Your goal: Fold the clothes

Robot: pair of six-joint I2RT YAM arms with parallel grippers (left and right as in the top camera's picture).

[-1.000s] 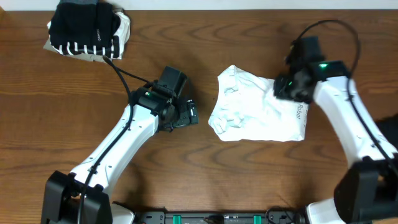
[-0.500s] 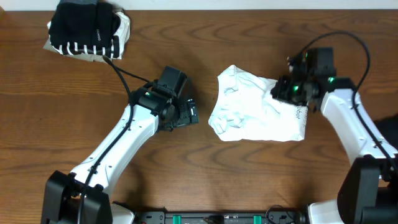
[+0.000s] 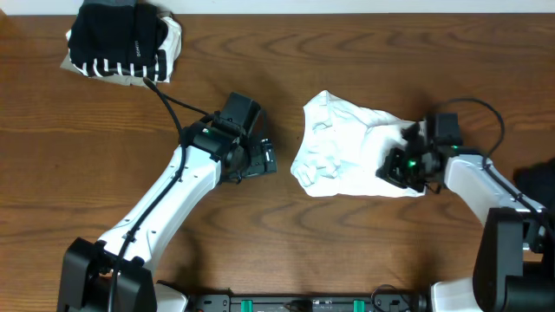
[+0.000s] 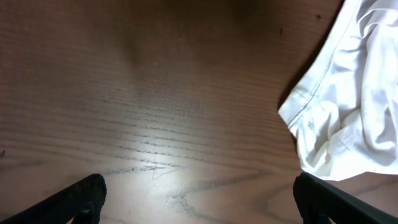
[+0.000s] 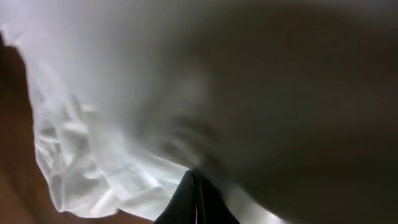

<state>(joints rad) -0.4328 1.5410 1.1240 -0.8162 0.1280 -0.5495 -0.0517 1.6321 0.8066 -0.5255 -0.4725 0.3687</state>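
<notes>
The white T-shirt [image 3: 351,156] lies crumpled on the wooden table, right of centre. My right gripper [image 3: 401,165] sits low on its right part. In the right wrist view its fingers [image 5: 196,200] are pressed together with white cloth [image 5: 93,137] folded around and over them, close to the lens. My left gripper [image 3: 267,160] is open and empty above bare wood, just left of the shirt. In the left wrist view its fingers [image 4: 202,199] stand wide apart, and the shirt's hem [image 4: 348,106] shows at the right.
A pile of other clothes [image 3: 121,39], black, black-and-white striped and beige, sits at the table's far left corner. Bare wooden table [image 3: 347,251] stretches in front of the shirt and between the arms.
My right gripper has moved from the shirt's far right corner toward the front, down onto the shirt's right part. The left arm has not moved.
</notes>
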